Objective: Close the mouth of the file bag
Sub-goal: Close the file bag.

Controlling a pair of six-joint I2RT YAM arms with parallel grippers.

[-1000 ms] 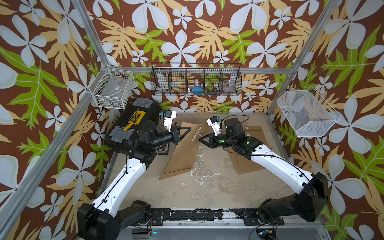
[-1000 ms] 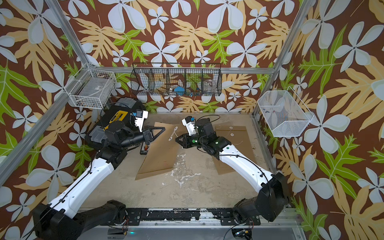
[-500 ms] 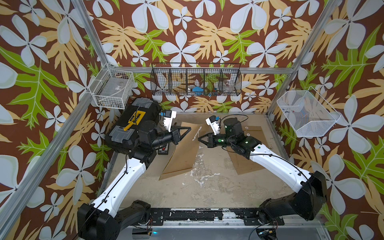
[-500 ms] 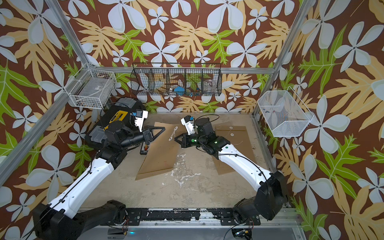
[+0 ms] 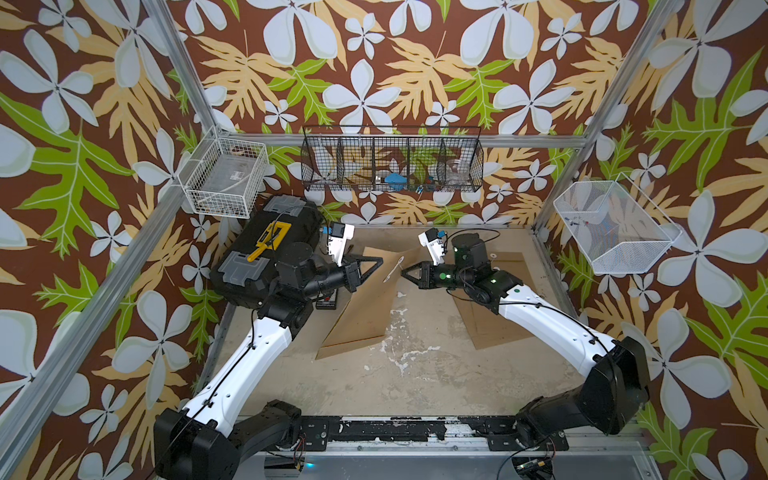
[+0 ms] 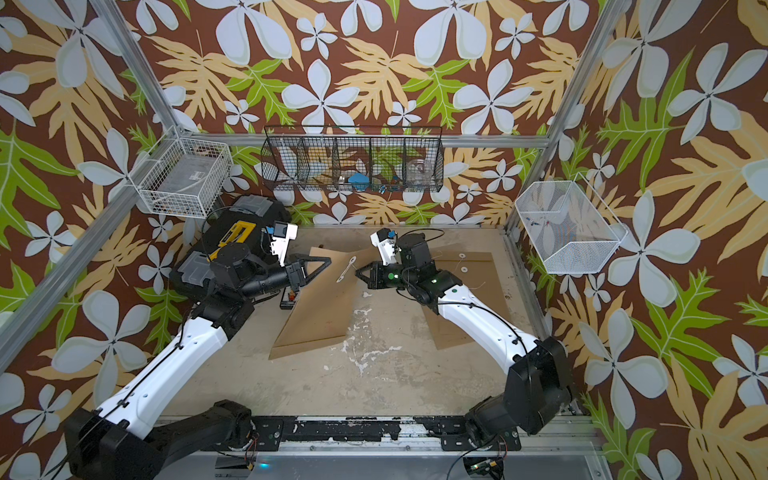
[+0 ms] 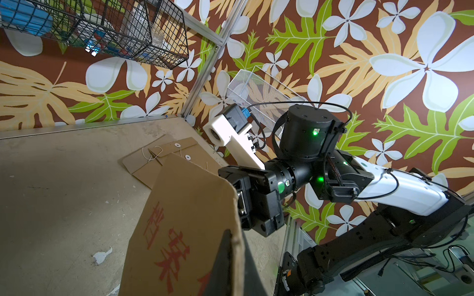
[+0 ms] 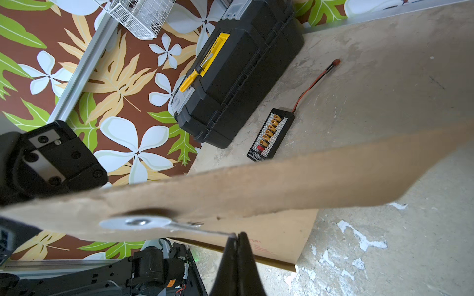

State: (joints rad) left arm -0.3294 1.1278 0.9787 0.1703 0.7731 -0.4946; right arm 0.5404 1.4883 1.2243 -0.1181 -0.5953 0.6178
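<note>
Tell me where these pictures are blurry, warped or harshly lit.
Right wrist view: the file bag flap and its string near the lens are soft, the toolbox beyond is sharp. Left wrist view: strong wide-angle perspective; the bag's nearest edge is slightly soft. In both top views: even light, only faint shadows on the table, no glare.

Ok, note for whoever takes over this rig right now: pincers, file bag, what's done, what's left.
Left pincer: shut on the raised edge of the brown paper file bag.
Right pincer: shut on the thin white string beside the white round button near its mouth.
Bag: mouth end lifted, bottom end on the beige table.
Done: bag and string gripped.
To do: wind the string around the button.
</note>
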